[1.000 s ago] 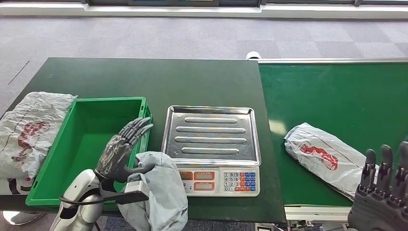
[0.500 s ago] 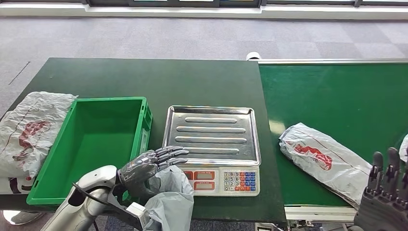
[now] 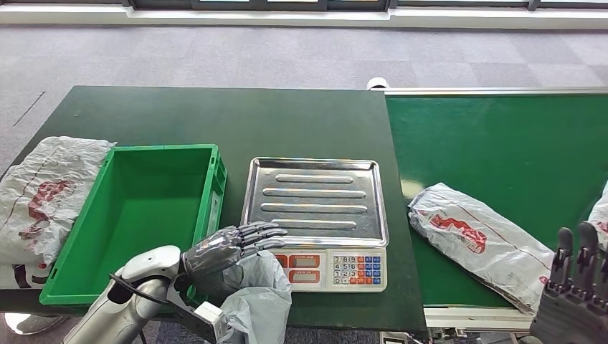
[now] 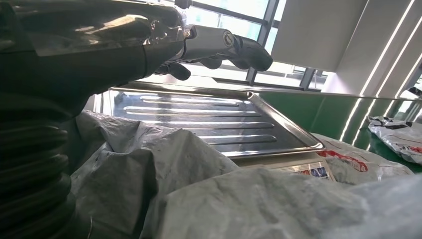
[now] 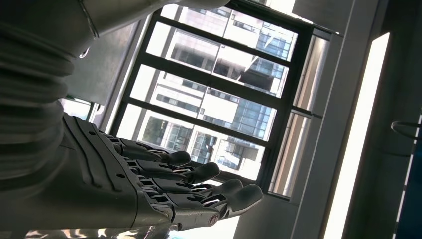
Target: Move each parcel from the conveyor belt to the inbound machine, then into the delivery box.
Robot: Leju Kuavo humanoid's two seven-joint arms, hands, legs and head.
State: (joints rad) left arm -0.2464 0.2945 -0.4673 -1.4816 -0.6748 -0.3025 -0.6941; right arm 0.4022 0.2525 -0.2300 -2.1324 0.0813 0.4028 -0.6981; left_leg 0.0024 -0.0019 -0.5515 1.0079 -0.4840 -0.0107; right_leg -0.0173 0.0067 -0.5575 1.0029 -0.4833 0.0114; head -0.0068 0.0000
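grey parcel held low at the front edge, scale tray just ahead of it

a grey parcel [image 3: 247,301] is carried by the left hand [image 3: 219,251] at the near edge of the table [image 3: 215,115], partly below the table line. the fingers [image 3: 262,233] of this hand are stretched flat and point toward the steel tray of the scale [image 3: 315,201]; the parcel is seen tucked under the palm, but how the thumb closes on it cannot be told. the tray lies just beyond and a little to the right of the hand, and the green box [image 3: 143,215] lies just beside it on the other side. the bag is soft, crumpled and without any print, and it hangs down, so it is judged to sag when it is lifted.

on the conveyor belt [image 3: 502,136] a white parcel with red print [image 3: 477,240] is lying, its long axis slanted from the scale side toward the near right corner. the right hand [image 3: 573,297] is nearer to it, its fingers raised, spread and holding nothing. one more printed bag [image 3: 43,193] is resting at the left of the green box
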